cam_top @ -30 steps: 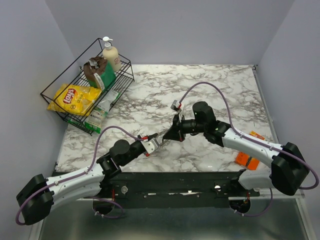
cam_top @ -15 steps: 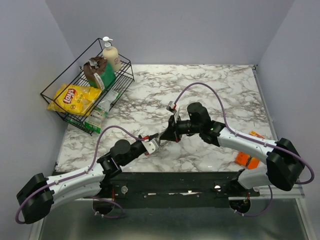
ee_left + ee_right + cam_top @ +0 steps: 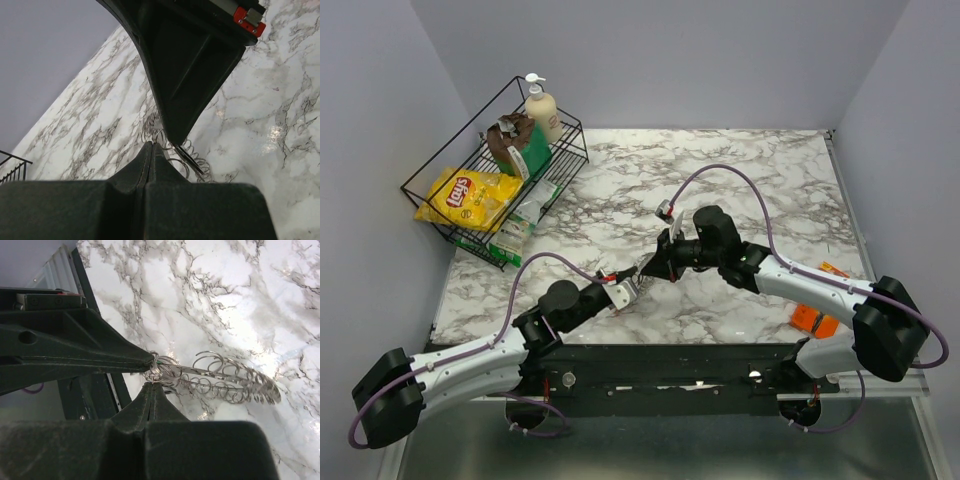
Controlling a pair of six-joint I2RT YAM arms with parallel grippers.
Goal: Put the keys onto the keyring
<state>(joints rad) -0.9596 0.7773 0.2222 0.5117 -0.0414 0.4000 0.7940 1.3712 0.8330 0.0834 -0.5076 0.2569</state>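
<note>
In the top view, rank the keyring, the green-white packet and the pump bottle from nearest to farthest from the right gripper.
1. keyring: mid-table, right at the right gripper tip.
2. green-white packet: left, at the near end of the wire basket.
3. pump bottle: far left, at the basket's back corner.

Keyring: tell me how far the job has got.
Done: small rings hang along the keyring; no key shows clearly on it. In hand: the left gripper and right gripper, both shut, meet tip to tip at its end, a green speck between them. Left: threading the keys, none of which I can pick out.
</note>
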